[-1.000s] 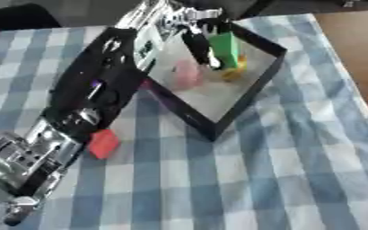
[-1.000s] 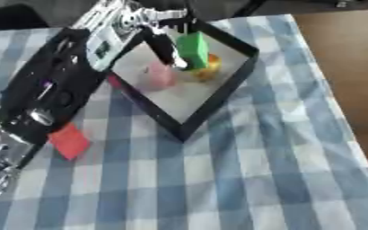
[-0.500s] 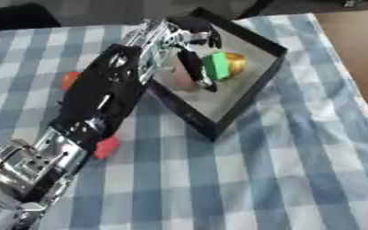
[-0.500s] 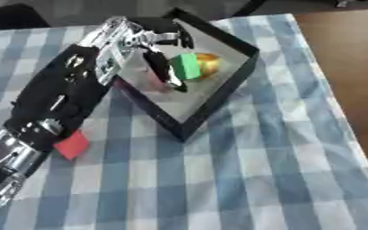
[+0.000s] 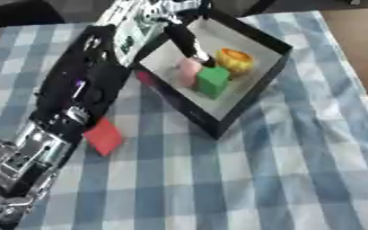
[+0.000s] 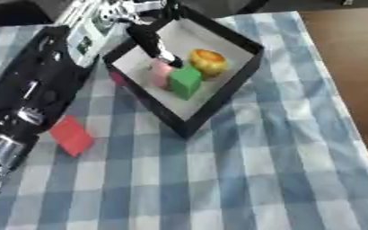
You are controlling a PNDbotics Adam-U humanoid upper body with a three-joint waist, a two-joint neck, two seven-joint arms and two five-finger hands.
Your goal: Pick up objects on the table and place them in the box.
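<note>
**Green block down, hand to lift clear**

On the blue-checked tablecloth (image 5: 281, 170), which fills nearly the whole view, the black box (image 5: 254, 96) sits toward twelve o'clock, turned so one corner points down to six. My left arm comes in from seven o'clock and runs up to the box's rim at eleven, and it is the biggest thing moving here.

Inside the box, on its pale floor, lie three things close together: the green block (image 5: 213, 81) nearest the six o'clock corner, a pink piece (image 5: 189, 72) touching it at about ten o'clock, and a yellow-orange rounded thing (image 5: 236, 60) just beside it at one o'clock. The green block stands free on the floor.

My left hand (image 5: 152, 20) hangs over the box's upper-left wall, one dark finger (image 5: 189, 45) reaching down to the pink piece; the fingers look loosely extended and hold nothing. My right hand shows in neither view.

To do this step well, I judge I should raise the hand straight up before swinging toward seven, so the trailing finger does not knock the pink piece or catch the rim and drag the box.

Outside, a red flat piece (image 5: 103, 136) lies on the cloth at eight o'clock, partly beside my forearm. A second reddish bit (image 5: 146, 77) peeps out against the box's left wall; I cannot tell what it is.
</note>
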